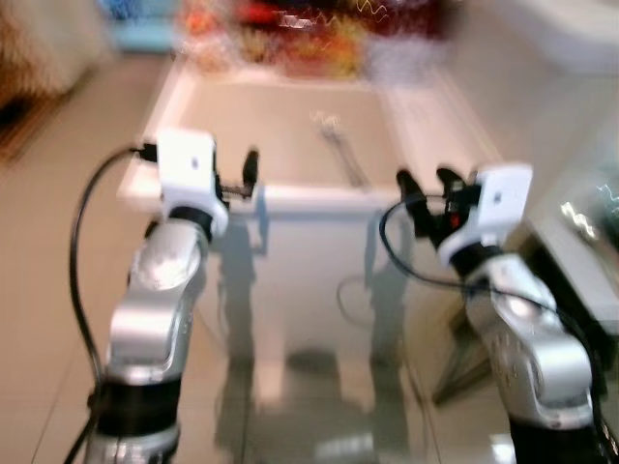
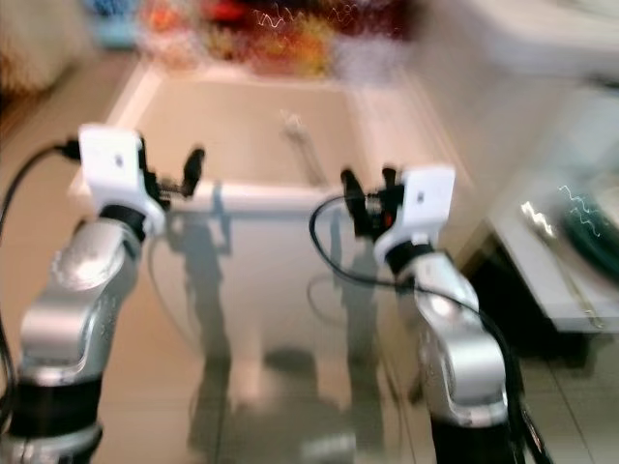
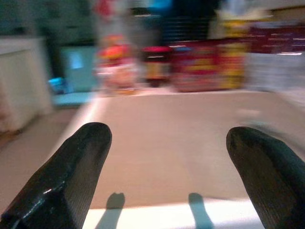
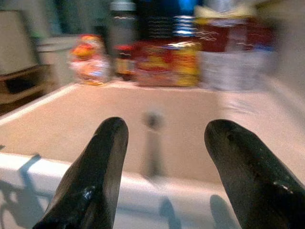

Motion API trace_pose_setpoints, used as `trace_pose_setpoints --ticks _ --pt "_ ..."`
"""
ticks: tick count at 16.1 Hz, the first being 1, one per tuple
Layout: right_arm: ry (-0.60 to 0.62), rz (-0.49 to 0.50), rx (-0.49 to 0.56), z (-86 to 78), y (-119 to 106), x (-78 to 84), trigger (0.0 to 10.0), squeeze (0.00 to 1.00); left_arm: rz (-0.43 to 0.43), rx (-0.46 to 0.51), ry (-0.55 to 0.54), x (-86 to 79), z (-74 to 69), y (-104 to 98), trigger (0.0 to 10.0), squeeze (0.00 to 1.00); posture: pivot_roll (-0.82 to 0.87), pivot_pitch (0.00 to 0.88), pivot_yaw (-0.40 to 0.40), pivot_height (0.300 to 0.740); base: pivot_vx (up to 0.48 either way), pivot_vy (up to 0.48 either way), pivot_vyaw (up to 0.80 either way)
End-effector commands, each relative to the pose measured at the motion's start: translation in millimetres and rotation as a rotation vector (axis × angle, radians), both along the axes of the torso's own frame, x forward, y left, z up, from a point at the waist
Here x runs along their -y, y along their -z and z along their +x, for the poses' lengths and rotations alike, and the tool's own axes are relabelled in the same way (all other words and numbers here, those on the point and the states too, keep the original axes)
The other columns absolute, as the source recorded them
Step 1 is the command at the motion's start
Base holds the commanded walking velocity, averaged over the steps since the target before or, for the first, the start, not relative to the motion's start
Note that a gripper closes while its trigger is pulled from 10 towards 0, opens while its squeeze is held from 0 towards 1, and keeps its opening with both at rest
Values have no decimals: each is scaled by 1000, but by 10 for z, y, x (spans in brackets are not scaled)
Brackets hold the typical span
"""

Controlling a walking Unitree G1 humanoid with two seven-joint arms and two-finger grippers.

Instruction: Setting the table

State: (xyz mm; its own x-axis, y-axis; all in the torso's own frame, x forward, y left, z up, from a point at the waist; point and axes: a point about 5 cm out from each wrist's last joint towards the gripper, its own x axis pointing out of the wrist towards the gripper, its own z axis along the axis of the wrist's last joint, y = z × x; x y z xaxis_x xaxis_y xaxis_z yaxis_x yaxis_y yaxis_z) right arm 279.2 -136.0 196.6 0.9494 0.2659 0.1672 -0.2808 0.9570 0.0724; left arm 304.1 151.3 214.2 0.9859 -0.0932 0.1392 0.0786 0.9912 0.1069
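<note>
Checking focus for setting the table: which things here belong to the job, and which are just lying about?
Job:
- table
- utensil lying on it
- left gripper, open
- right gripper, open

Lying about:
- colourful packages at the table's far edge
- dark jar

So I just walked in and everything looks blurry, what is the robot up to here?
The robot faces a white table with both arms raised at its near edge. The left gripper and the right gripper are both open and hold nothing. A piece of metal cutlery, too blurred to name, lies on the tabletop ahead of the right gripper. Colourful packages line the far side. Nothing has been picked up yet.
</note>
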Motion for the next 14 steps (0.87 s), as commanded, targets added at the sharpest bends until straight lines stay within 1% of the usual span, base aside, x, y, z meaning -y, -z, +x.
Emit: trace_pose_setpoints --ticks 1,3,4,5,6,7,8,9,12,13,14 --pt "-12 24 6 -1 -32 -33 10000 0 9 9 -28 -56 -16 -26 10000 1000 73 53 -54 740 469 0 0" --pt "-7 37 2 -6 -29 -8 10000 0 20 18 -35 -57 -15 -27 10000 1000 73 53 -54 740 416 0 0" --pt "3 35 -1 -4 -32 9 10000 0 31 10 -28 -43 -14 -16 10000 969 73 53 -54 740 0 0 0" --pt "69 -21 -24 19 -47 95 10000 0 26 22 52 38 -40 -24 10000 251 69 56 -52 740 0 0 0" --pt "91 -34 -30 30 -53 126 10000 0 26 31 86 67 -55 -33 10000 0 69 56 -52 740 0 0 0" --pt "133 -39 -59 55 -53 190 10000 529 45 33 132 104 -77 -29 10000 0 68 57 -51 740 0 0 0" --pt "149 -36 -83 69 -48 223 10000 1000 55 30 156 120 -87 -22 10000 0 67 59 -50 740 0 0 0" --pt "175 -50 -138 105 -31 280 10000 1000 69 27 185 133 -99 -14 10000 0 66 61 -49 740 0 0 0" --pt "172 -59 -206 185 3 300 10000 1000 84 20 204 129 -94 -12 10000 0 64 62 -47 740 0 0 0" --pt "167 -68 -269 326 23 295 10000 1000 129 8 275 165 -101 -21 10000 0 66 62 -45 740 0 0 0" --pt "240 -115 -363 471 11 335 10000 1000 195 -19 426 240 -183 -41 10000 0 73 61 -50 740 0 0 0"
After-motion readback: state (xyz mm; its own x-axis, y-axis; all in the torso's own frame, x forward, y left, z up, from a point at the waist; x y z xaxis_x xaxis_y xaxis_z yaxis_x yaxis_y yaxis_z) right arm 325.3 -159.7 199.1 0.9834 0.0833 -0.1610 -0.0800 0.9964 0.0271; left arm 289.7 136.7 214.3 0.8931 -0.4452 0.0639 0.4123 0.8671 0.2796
